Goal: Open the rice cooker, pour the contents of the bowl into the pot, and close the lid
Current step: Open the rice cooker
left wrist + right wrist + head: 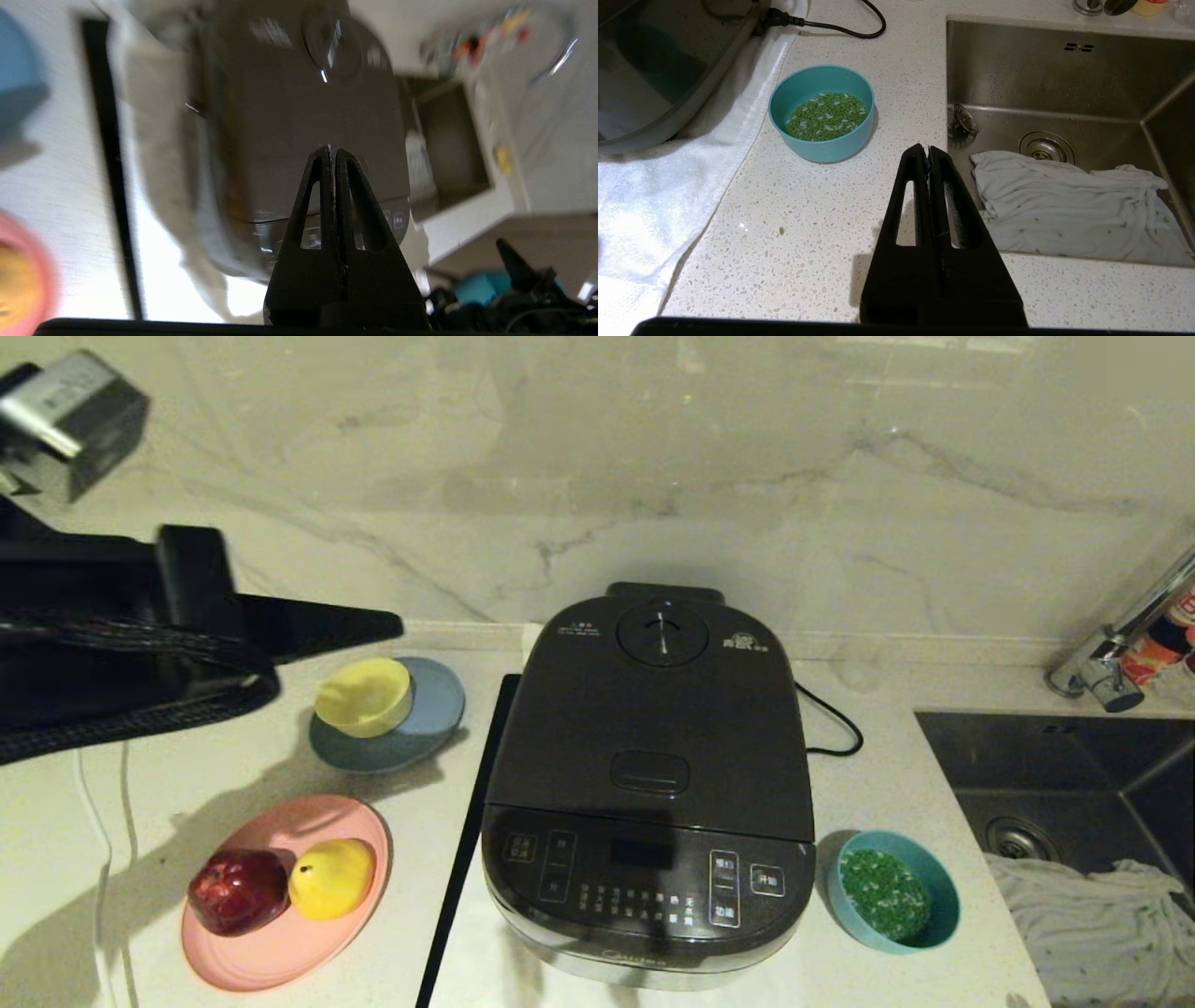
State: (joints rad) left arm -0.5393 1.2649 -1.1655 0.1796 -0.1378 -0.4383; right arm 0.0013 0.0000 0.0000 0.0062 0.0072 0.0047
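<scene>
Tabletop (pixel 887 756) of pale speckled stone, carrying all items, with a steel sink (pixel 1074 775) set in at 3 o'clock. Rice cooker (pixel 653 784) at centre on a white towel (pixel 654 196), its lid (pixel 653 709) down and latched flat, control panel toward 6 o'clock, black cord (pixel 831 719) trailing at 2 o'clock. Pink plate (pixel 280 943) at 8 o'clock, bearing a red fruit (pixel 238 891) touching a yellow fruit (pixel 331 877). Grey-blue plate (pixel 411 728) at 10 o'clock, with a yellow bowl (pixel 364 695) resting on it. Bowl (pixel 896 891), teal, at 4 o'clock just beside the cooker's front corner, upright, holding the contents (pixel 882 891), green chopped bits. Left pincer (pixel 333 151), fingertips pressed together and holding nothing, raised to the left of the cooker. Right pincer (pixel 927 149), likewise closed and empty, above bare tabletop between bowl and sink.
</scene>
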